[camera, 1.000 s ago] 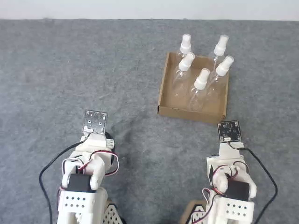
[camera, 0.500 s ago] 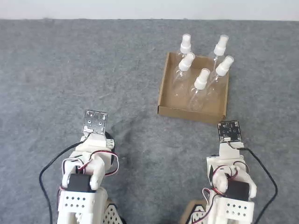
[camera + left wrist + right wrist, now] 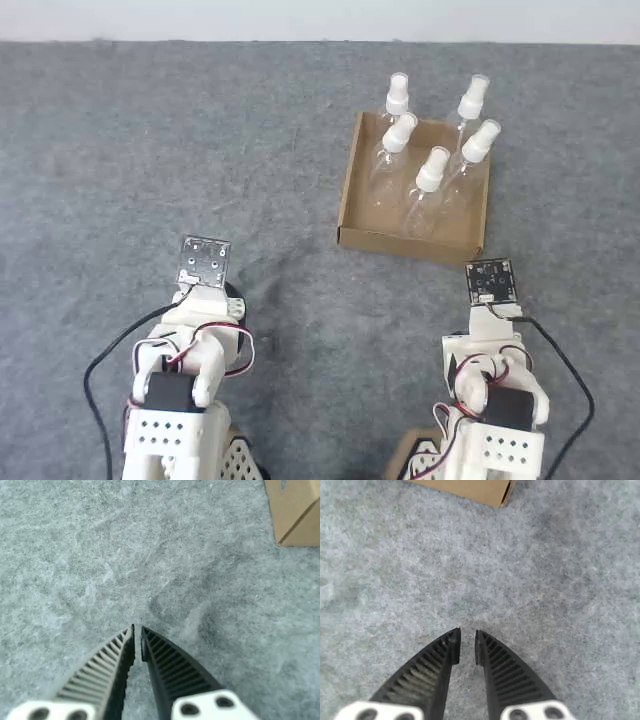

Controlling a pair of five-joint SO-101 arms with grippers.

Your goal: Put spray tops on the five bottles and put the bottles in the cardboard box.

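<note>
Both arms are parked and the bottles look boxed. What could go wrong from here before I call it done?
1. The bottles stand upright and crowded in a shallow box; a nudge could topple them.
2. The two rear spray tops show beyond the far wall, and the clear bodies hide whether those bases sit inside. Worth checking.
3. The right gripper rests near the box's corner; driving forward might shove the box.

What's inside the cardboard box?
Five clear bottles with white spray tops stand in the cardboard box. The front bottles cover the back two's bases, and the floor under them is hidden.
</note>
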